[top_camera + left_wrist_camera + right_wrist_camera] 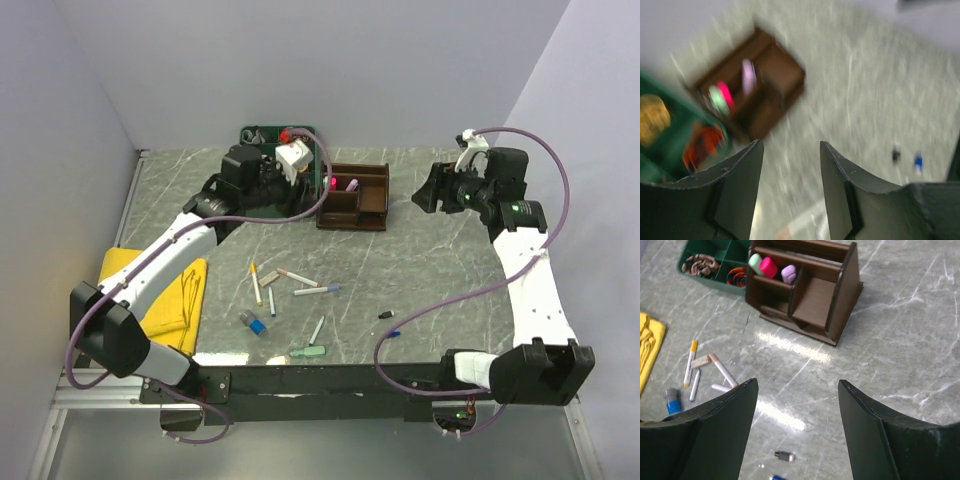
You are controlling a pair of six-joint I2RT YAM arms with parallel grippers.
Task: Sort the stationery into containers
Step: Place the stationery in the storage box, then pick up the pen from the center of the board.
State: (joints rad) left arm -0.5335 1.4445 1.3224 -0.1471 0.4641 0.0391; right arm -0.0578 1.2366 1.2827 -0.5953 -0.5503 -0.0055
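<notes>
Dark brown wooden compartmented organiser (805,295) ahead of the right gripper (797,385), jaws wide apart and empty, up-left of the left gripper (790,144), jaws parted and empty, scattered pens (720,371) left of right jaws

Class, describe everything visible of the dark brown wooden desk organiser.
The dark brown wooden desk organiser is a box with stepped tiers and sloping side panels, divided into compartments. It stands upright on the grey marbled table, beside a green tray. Three highlighters, mint, pink and lilac, stand in its left compartments; the rest look empty.
</notes>
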